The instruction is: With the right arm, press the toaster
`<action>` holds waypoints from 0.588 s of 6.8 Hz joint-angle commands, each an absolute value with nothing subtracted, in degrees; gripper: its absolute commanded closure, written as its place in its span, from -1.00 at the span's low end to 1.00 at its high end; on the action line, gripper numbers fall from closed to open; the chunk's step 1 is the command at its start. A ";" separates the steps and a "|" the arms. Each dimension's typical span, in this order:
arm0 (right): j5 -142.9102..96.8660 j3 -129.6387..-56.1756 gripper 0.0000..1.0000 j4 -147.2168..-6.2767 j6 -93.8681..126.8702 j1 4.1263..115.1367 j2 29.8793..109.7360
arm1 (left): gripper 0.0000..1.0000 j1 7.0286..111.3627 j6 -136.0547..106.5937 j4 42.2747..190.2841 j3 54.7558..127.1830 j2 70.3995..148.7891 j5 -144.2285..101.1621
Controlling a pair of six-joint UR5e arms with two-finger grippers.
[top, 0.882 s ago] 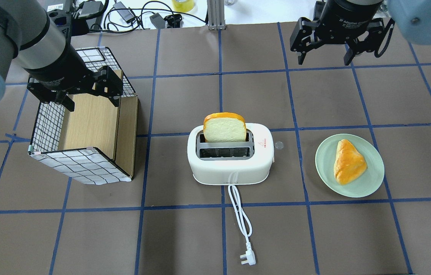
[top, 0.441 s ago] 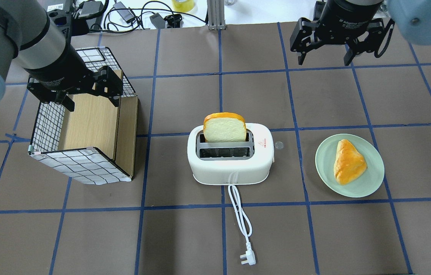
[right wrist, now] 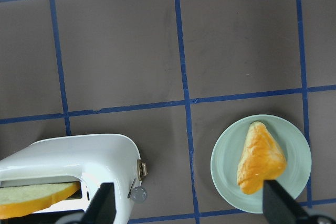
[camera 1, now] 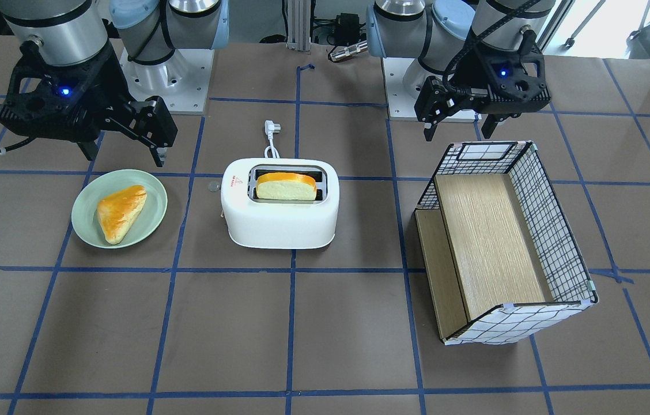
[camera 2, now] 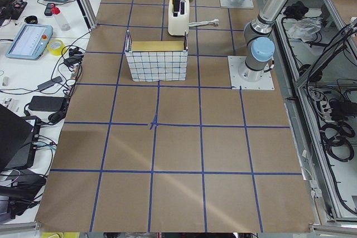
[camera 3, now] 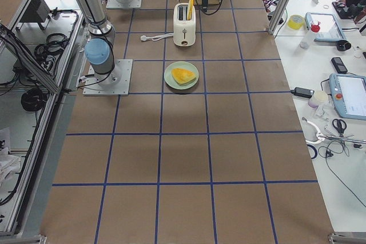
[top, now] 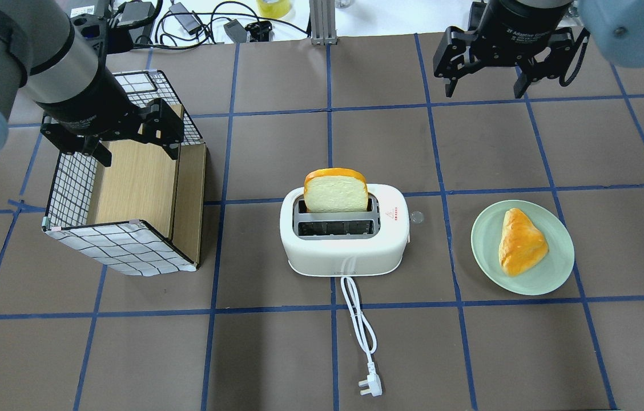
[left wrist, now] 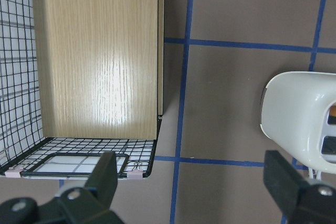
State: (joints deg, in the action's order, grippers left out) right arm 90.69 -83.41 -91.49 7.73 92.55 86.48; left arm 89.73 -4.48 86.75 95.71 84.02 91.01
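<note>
Brown worktop [top: 276,354] carries a wire basket [top: 128,248] at left, with the left arm [top: 65,74] by it, jaws released. Right arm [top: 519,28] hovers far right with jaws released and empty, well apart from the central white toaster [top: 345,251]. A green plate [top: 550,282] lies right of the toaster, and a bread slice [top: 335,193] stands in one slot.

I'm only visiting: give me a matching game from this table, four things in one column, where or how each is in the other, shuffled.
1. yellow-crusted bread slice
2. golden triangular pastry
3. white plug
4. right pincer

A. on the pale green round plate
B. flat on the brown table
C. upright in the white rounded plastic toaster
D. open, empty

Pairs: 1-C, 2-A, 3-B, 4-D.
</note>
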 commanded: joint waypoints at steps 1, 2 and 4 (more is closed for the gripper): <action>91.05 -83.41 -1.00 -91.49 7.73 92.64 86.40 | -1.00 89.74 -4.48 86.75 95.71 84.02 91.05; 91.05 -83.41 -1.00 -91.49 7.73 92.64 86.31 | -1.00 89.74 -4.48 86.75 95.71 84.02 91.05; 91.05 -83.41 -0.36 -91.49 7.73 92.64 86.48 | -1.00 89.74 -4.48 86.75 95.71 84.02 91.05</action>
State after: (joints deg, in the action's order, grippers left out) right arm 91.04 -83.41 -91.49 7.73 92.63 86.40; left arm 89.74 -4.48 86.75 95.71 84.02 91.05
